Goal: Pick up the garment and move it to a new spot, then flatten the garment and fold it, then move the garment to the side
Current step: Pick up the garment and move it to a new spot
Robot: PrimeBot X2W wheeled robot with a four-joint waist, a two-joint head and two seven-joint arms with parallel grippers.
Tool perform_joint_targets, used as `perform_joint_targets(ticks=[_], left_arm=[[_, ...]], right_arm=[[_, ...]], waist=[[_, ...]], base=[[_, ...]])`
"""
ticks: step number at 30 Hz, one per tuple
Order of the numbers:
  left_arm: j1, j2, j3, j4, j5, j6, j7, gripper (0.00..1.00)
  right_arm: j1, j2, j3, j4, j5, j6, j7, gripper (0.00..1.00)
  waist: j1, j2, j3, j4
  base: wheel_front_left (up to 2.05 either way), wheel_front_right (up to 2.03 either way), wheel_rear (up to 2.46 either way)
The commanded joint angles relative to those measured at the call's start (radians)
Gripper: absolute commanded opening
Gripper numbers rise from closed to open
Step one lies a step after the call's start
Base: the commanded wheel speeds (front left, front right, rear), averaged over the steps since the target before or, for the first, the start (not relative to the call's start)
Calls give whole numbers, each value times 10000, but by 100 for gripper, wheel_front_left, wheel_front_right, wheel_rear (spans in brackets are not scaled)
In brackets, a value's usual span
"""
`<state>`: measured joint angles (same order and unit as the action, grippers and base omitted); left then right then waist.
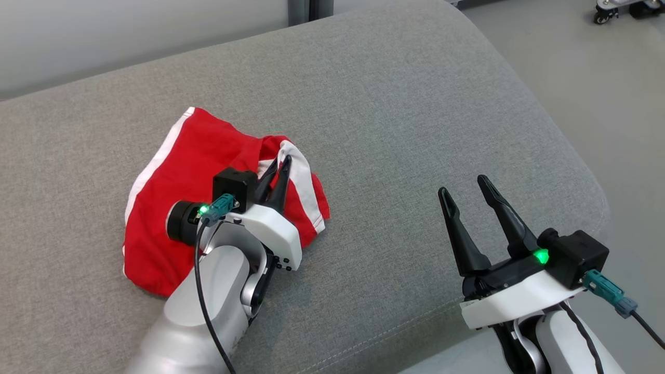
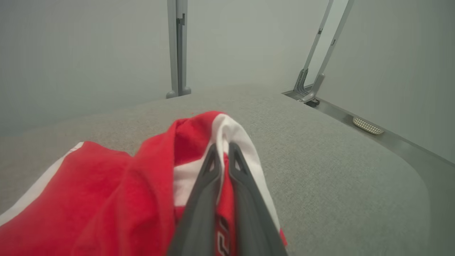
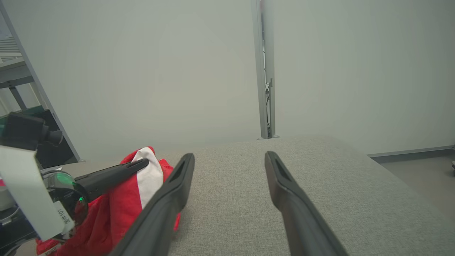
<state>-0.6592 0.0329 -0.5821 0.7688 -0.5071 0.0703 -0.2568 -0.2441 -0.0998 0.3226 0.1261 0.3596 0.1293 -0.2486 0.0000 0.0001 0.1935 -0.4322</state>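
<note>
Grey woven cushion (image 1: 415,130) bears the crumpled red garment (image 1: 197,156), white-striped, toward its left. The left gripper (image 1: 279,162) pinches a fold, with white lettering visible from its wrist, while the right gripper (image 1: 463,185) gapes wide and empty.

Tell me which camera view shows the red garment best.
The head view: it shows the garment from above, its crumpled shape lying on the grey cushion. The left wrist view shows a close fold pinched in the left gripper. The right wrist view shows part of it at the lower left.
</note>
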Motion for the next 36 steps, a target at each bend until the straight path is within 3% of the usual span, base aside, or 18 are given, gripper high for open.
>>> perform_joint_targets(ticks=[1, 4, 5, 6, 14, 22, 31, 36], left_arm=[[-487, 174, 149, -154, -167, -43, -49, 0], [-559, 174, -139, -81, -395, -13, -49, 0], [-573, 174, -217, -105, -480, -13, -49, 35], [-574, 174, -229, -143, -643, -20, -49, 99], [-388, 174, 88, -1000, -1203, 173, -49, 100], [1080, 174, 1347, -2985, -736, 543, -49, 100], [3708, 174, 3274, -5739, 113, 447, -49, 100], [4554, 174, 3842, -6363, 410, 292, -49, 100]], right_arm=[[-259, 23, 165, -288, -6, 14, -132, 100], [-294, 60, 95, -281, 9, 14, -132, 100], [-292, 69, 84, -271, 13, 14, -132, 100], [-287, 76, 81, -257, 12, 14, -132, 100], [-202, 80, 200, -143, -36, 14, -132, 100], [87, -97, 440, -50, -79, 14, -132, 100], [606, -353, 328, -163, -219, 14, -132, 100], [766, -417, 253, -183, -312, 14, -132, 100]], waist=[[0, -1, 119, -63], [0, -1, 238, -24], [0, -1, 258, -1], [0, -1, 271, 27], [0, -1, -95, 521], [0, -1, -1001, 1364], [0, -1, -1708, 2335], [0, -1, -1871, 2570]], base=[[0, 0, 0], [0, 0, 0], [0, 0, 0], [0, 0, 0], [0, 0, 0], [0, 0, 0], [0, 0, 0], [0, 0, 0]])
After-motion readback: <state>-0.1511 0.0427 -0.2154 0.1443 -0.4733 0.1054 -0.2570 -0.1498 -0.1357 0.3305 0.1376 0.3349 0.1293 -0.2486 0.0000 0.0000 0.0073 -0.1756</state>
